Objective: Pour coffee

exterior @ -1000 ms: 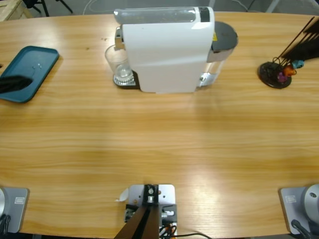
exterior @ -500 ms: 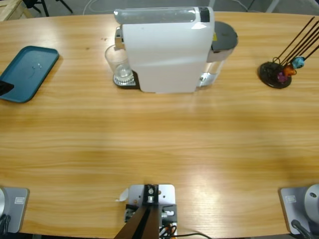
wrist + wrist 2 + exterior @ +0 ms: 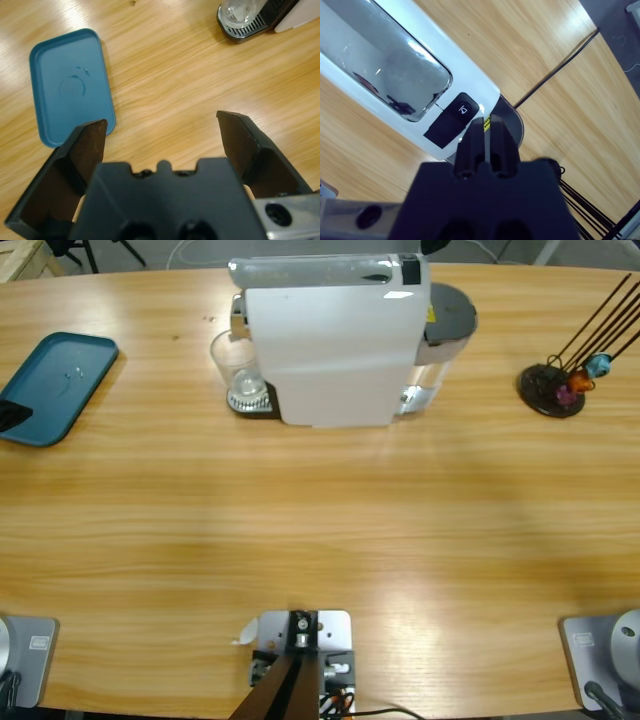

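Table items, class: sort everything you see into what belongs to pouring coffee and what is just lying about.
Belongs to the job: white coffee machine; its black button; glass on the drip tray; right gripper, shut, by the button.

Lying about: blue tray; capsule stand; left gripper, open, holding nothing.

Matte black tool (image 3: 160,145) bodies — angular, screw-holed (silver wrist plates beside).

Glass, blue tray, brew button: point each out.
glass (image 3: 237,367), high view, its clear side wall under the spout.
blue tray (image 3: 70,90), left wrist view, its flat floor.
brew button (image 3: 461,109), right wrist view, its black face with the cup icon.
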`<state>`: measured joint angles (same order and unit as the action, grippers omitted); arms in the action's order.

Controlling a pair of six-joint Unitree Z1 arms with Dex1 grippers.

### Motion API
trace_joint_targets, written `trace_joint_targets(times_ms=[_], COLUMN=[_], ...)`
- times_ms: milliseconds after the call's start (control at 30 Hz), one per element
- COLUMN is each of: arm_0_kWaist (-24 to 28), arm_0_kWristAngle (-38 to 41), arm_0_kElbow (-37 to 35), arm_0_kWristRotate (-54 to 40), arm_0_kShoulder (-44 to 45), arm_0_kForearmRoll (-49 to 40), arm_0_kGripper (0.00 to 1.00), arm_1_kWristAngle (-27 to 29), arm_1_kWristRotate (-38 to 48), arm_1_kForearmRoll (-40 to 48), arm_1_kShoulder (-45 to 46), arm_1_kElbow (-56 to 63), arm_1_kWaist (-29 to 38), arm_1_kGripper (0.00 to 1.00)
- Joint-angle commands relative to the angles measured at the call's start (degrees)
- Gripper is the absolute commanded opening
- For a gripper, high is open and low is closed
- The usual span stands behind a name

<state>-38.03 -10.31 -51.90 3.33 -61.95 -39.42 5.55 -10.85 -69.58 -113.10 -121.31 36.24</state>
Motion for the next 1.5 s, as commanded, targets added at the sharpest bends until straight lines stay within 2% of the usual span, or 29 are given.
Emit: trace_joint_targets(times_ms=[33,333,1067,1233,1333,1367,1400,1433,1467,1500], arm_0_kWaist=[0.15,0.15,0.15,0.15,0.15,0.15,0.15,0.15,0.15,0.15], arm_0_kWristAngle=[1.15,1.35,1.43,1.68,1.82,2.01,2.09,2.17,2.23,2.28], arm_0_kElbow=[2.16,2.07,2.21,2.23,2.19,2.17,2.19,2.16,2.17,2.16], arm_0_kWristRotate=[0.45,0.45,0.38,0.39,0.43,0.43,0.45,0.45,0.43,0.45], arm_0_kShoulder=[-1.77,-2.56,-2.47,-2.47,-2.51,-2.56,-2.56,-2.56,-2.56,-2.56], arm_0_kForearmRoll=[0.75,0.83,0.82,0.83,0.83,0.83,0.83,0.83,0.83,0.83], arm_0_kGripper=[0.945,0.945,0.945,0.945,0.945,0.946,0.946,0.946,0.949,0.949], arm_1_kWristAngle=[0.99,1.49,1.22,2.10,2.19,2.24,2.52,2.65,2.35,1.82], arm_1_kWristRotate=[-0.48,-0.04,0.22,0.31,0.31,0.61,1.15,1.27,1.27,1.27], arm_1_kForearmRoll=[-1.44,-2.74,-2.84,-2.68,-0.33,0.43,0.59,0.55,0.36,-0.17], arm_1_kShoulder=[-3.44,-4.41,-5.78,-4.32,0.69,2.22,3.20,3.73,3.92,3.98], arm_1_kElbow=[-1.30,-3.85,-2.78,-2.62,-4.32,-4.50,-4.48,-4.11,-3.58,-3.13], arm_1_kWaist=[0.92,2.91,2.96,2.96,2.96,2.96,2.96,2.96,2.96,2.96], arm_1_kGripper=[0.000,0.000,0.000,0.000,0.000,0.108,0.593,0.886,0.990,1.000])
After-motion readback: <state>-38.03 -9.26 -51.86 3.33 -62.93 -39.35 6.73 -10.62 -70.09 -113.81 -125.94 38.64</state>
